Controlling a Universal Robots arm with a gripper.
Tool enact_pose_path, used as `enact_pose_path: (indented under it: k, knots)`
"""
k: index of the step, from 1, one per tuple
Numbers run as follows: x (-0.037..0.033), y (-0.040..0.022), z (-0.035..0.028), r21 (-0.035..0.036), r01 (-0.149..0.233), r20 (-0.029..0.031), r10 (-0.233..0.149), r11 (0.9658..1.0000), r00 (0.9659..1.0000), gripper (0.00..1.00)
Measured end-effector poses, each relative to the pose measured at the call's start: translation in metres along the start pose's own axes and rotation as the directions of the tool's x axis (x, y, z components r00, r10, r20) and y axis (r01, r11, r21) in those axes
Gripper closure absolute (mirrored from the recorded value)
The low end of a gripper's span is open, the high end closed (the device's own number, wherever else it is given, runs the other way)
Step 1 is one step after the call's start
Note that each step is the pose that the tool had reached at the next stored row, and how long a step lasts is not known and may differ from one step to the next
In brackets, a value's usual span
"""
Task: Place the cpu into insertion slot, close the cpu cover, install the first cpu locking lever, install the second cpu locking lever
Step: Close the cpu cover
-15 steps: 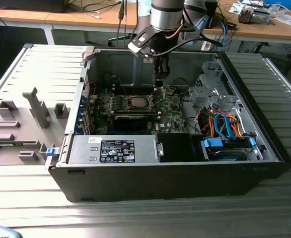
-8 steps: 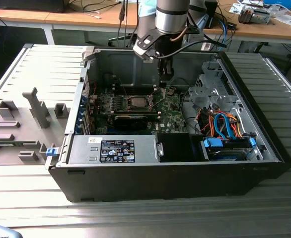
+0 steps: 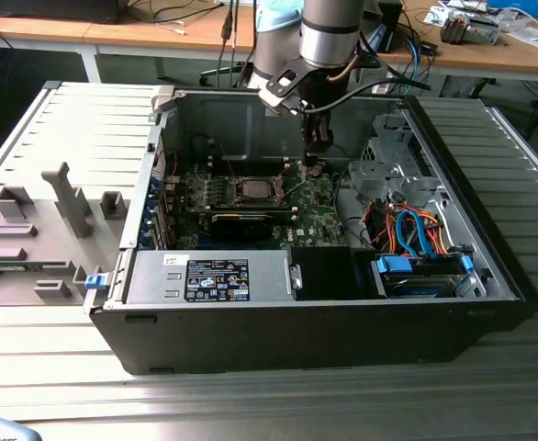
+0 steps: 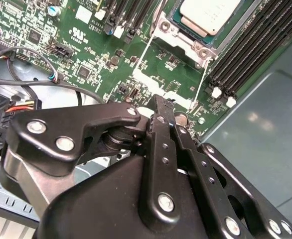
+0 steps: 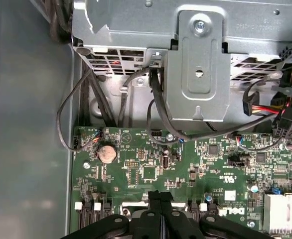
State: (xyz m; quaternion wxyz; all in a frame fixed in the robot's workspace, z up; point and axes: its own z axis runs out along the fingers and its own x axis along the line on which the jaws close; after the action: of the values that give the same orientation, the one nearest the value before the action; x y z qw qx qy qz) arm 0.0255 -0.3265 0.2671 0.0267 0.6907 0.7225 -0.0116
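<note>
While the gripper [image 4: 162,102], fingers closed on nothing visible, hangs beside the socket, the cpu [image 4: 208,15] lies in the insertion slot [image 4: 177,21] uncovered; the cpu cover [image 4: 183,40] stands open.

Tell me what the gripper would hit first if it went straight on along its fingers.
Most likely the green circuit board, a little way off from the chip. The shut gripper points down at the board there, though the gap between them is hard to judge.
</note>
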Motion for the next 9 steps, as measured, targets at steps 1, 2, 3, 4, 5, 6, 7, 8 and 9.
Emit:
enact_pose_path:
  k: [1, 2, 3, 4, 5, 6, 7, 8, 9]
  knots:
    - [0.0, 0.0013, 0.0005, 0.0001, 0.0, 0.0001, 0.0, 1.0, 1.0, 0.89]
    - [0.0, 0.0019, 0.0009, 0.0001, 0.0, 0.0, 0.0, 1.0, 1.0, 0.89]
    - [0.0, 0.0024, 0.0012, 0.0, 0.0, -0.0001, 0.0, 1.0, 1.0, 0.89]
    - [0.0, 0.0033, 0.0018, 0.0001, 0.0, 0.0, 0.0, 1.0, 1.0, 0.89]
    - [0.0, 0.0038, 0.0021, 0.0001, 0.0, 0.0, 0.0, 1.0, 1.0, 0.89]
    - [-0.0001, 0.0045, 0.0025, 0.0001, 0.0, 0.0, 0.0, 1.0, 1.0, 0.89]
    - [-0.0001, 0.0054, 0.003, 0.0001, 0.0, 0.0, 0.0, 1.0, 1.0, 0.89]
    - [-0.0001, 0.0061, 0.0032, 0.0002, 0.0, 0.0001, 0.0, 1.0, 1.0, 0.89]
    - [-0.0001, 0.0073, 0.0037, 0.0002, 0.0, 0.0, 0.0, 1.0, 1.0, 0.89]
